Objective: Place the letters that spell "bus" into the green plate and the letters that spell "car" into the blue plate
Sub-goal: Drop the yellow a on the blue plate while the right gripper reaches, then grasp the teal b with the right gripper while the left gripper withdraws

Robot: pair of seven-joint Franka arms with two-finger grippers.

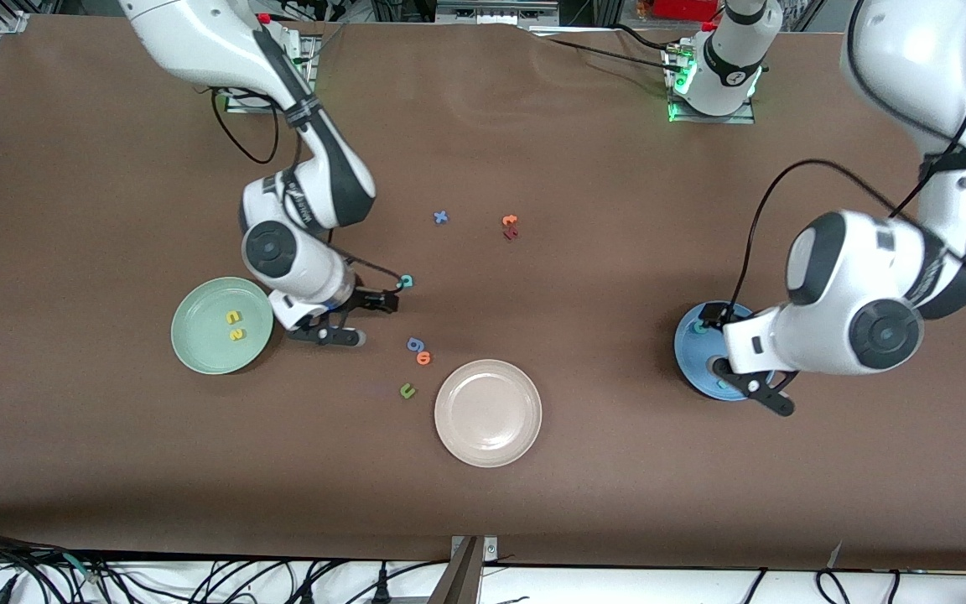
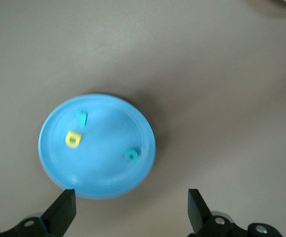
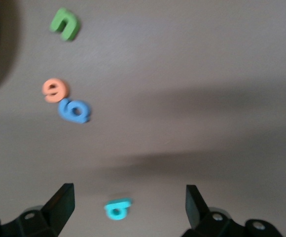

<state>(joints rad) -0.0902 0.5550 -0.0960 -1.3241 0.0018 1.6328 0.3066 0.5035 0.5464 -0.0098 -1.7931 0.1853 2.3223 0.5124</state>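
Lettering here is the foam letters themselves and white print on the right arm's dark band; no brand or label can be read. In the green plate [image 1: 221, 325], toward the right arm's end of the table, lie a yellow "u" [image 1: 233, 317] and a yellow "s" [image 1: 236, 335], close together. The teal "b" [image 1: 405, 282] lies on the brown table [image 1: 114, 470], apart from that plate. In the blue plate [image 2: 97, 146], toward the left arm's end, lie the teal "r" [image 2: 82, 118], the yellow "a" [image 2: 72, 139] and the teal "c" [image 2: 131, 155].

A blue "g" [image 1: 415, 344] and an orange "e" [image 1: 423, 358] touch each other nearer the front camera than the "b"; a dark green "u" [image 1: 407, 390] lies nearer still, beside the beige plate [image 1: 488, 412]. A blue "x" [image 1: 440, 217] and an orange and a red letter [image 1: 510, 226], too small to read, sit farther from the camera.

From the front, the left arm hides most of the blue plate. Both wrist views are blurred and cut off the gripper bodies.

The left gripper [image 2: 131, 207] hangs over the blue plate's edge, jaws wide and empty. The right gripper [image 3: 128, 203], its arm bent low beside the green plate, sits above the "b", jaws spread wide with the letter between the fingertips, holding nothing.
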